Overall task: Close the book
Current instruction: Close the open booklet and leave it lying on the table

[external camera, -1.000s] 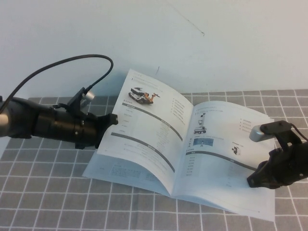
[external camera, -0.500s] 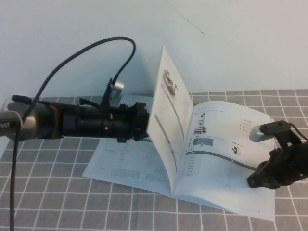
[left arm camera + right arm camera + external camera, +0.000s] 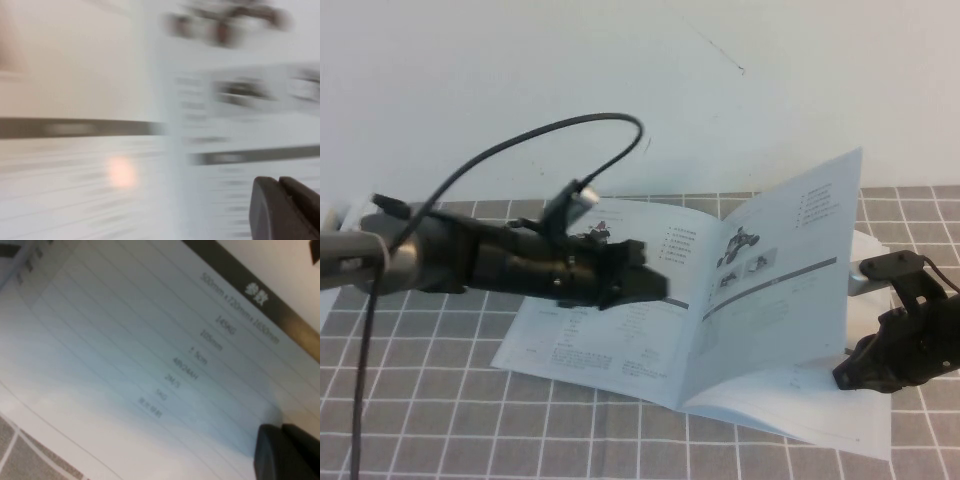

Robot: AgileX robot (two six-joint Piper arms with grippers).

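Book: open at the middle of the desk, one leaf raised, leaning right
Left gripper: pressed together, over the left pages, beside the leaf
Right gripper: pressed together, on the right page's outer edge

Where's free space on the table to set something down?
Free: checked cloth left-front of the book, beside the left arm. Crowded: centre, left end effector over the left pages, right end effector on the book's right page.
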